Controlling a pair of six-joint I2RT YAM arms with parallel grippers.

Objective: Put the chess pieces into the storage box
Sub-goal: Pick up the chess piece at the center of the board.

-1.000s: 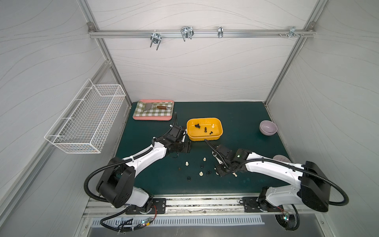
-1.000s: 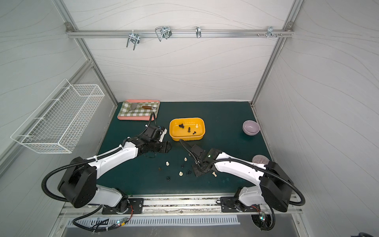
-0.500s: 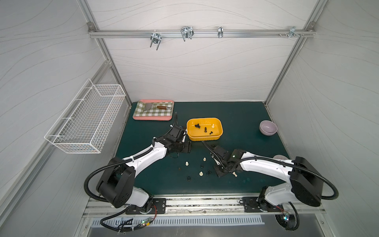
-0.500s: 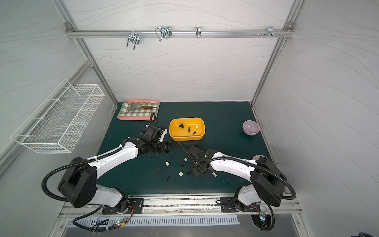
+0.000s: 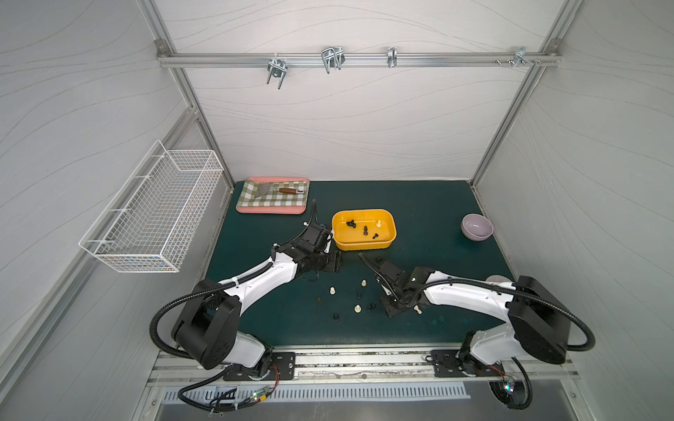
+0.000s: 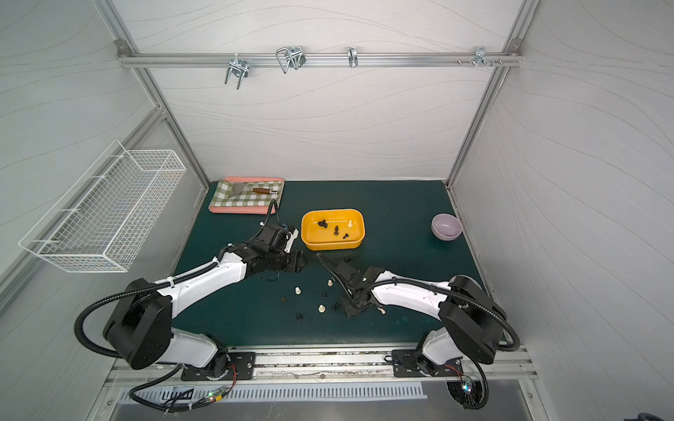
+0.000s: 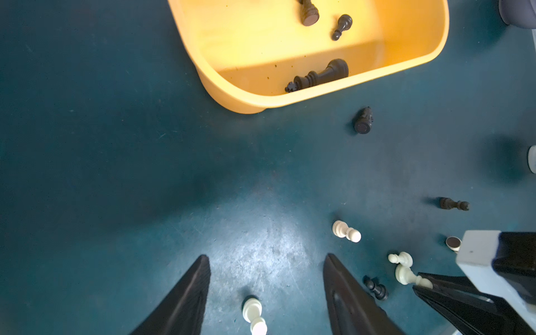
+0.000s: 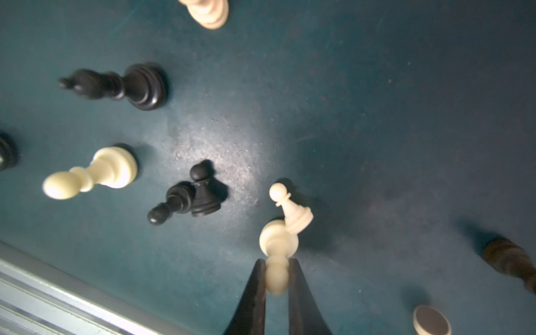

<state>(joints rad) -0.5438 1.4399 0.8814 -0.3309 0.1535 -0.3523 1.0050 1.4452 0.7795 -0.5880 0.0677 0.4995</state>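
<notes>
The yellow-orange storage box [image 5: 364, 248] [image 6: 333, 245] [image 7: 252, 101] holds several black chess pieces [image 7: 319, 77] and one cream one [image 5: 379, 223]. More chess pieces stand or lie loose on the green mat in front of it, cream [image 5: 332, 290] [image 8: 92, 171] and black [image 5: 336, 317] [image 8: 188, 197]. My right gripper [image 8: 277, 262] [image 5: 414, 307] is low over the mat, shut on a cream piece [image 8: 277, 278] by its head. A cream pawn [image 8: 290, 206] leans against that piece. My left gripper [image 7: 266, 256] [image 5: 333, 262] hovers open near the box, with a cream piece [image 7: 253, 314] on the mat between its fingers.
A pink-rimmed checkered tray [image 5: 271, 210] with a spatula lies at the back left. A purple bowl [image 5: 477, 226] sits at the back right. A white wire basket [image 5: 157, 218] hangs on the left wall. A metal rail [image 8: 58, 290] runs along the mat's front edge.
My right gripper has closed its fingers onto the cream piece and its arm has shifted slightly left. The left arm has stayed in place.
</notes>
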